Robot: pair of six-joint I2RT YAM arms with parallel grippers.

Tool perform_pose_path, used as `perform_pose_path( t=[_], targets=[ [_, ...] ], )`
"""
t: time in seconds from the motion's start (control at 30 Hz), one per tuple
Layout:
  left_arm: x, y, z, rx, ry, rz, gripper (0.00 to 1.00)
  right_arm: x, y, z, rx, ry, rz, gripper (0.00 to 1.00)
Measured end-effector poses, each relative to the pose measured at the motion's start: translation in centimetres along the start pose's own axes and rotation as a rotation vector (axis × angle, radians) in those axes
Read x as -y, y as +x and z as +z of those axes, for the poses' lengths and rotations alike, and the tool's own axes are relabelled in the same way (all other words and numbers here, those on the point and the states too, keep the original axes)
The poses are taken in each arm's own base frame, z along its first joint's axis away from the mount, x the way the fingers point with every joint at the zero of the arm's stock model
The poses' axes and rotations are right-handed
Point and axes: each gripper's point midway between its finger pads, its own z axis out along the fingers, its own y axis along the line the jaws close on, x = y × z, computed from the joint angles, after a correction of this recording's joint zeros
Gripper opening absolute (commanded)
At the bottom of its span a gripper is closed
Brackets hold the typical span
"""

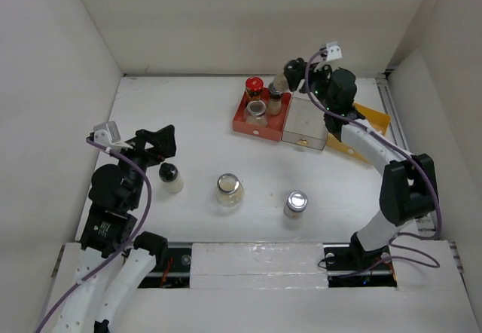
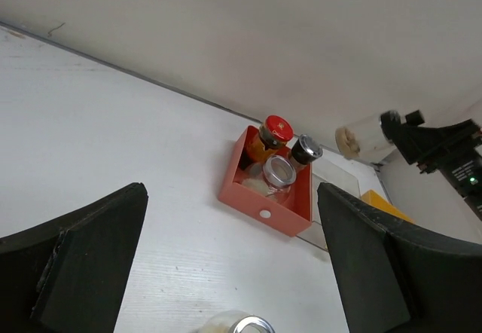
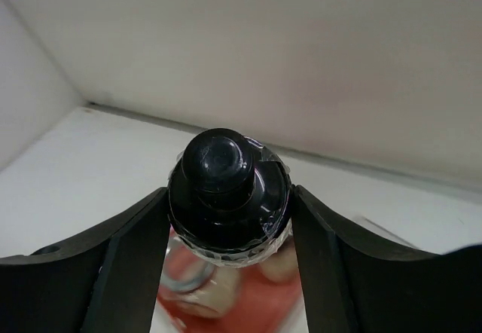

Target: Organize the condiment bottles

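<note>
Right gripper [image 3: 230, 197] is clamped on the cap of a pale black-cap bottle [image 3: 226, 171], fingers pressed on both sides of it. In the top view this is upper right of centre, with the bottle held off the table over the upper right corner of the red tray [image 1: 245, 126]. In the left wrist view it lies roughly sideways in the air.

In the red tray, all upright:
- red-cap bottle [image 1: 254, 86]
- silver-lid jar [image 1: 257, 108]
- second black-cap bottle [image 2: 305, 151]

Clear tray [image 1: 305, 129] sits right against the red tray's right side, yellow tray [image 1: 370, 118] further right.

Left gripper [image 1: 154, 146] is at frame left, fingers wide apart, nothing between them. Just below it stands a third black-cap bottle [image 1: 170, 177].

Lower centre on the table [image 1: 188, 107]: wide silver-lid jar [image 1: 228, 188] and narrow silver-lid bottle [image 1: 295, 203], apart, both upright.
</note>
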Motion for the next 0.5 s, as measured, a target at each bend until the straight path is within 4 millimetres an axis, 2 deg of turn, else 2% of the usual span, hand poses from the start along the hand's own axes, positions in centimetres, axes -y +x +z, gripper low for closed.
perform_pose_path(
  t=[0.07,0.17,0.37,0.5],
  targets=[
    [0.1,0.1,0.0,-0.003,0.003,0.000,0.92,3.8,2.0,-1.1,-0.054,0.105,0.007,0.56],
    [0.2,0.2,0.1,-0.010,0.010,0.001,0.92,7.7,5.0,-2.5,-0.145,0.220,0.011,0.56],
    [0.3,0.5,0.3,-0.023,0.013,0.003,0.92,11.4,7.7,-3.1,-0.210,0.323,0.000,0.56],
    [0.3,0.6,0.3,-0.026,0.017,0.003,0.92,13.5,10.5,-1.8,-0.264,0.360,-0.005,0.56]
  ],
)
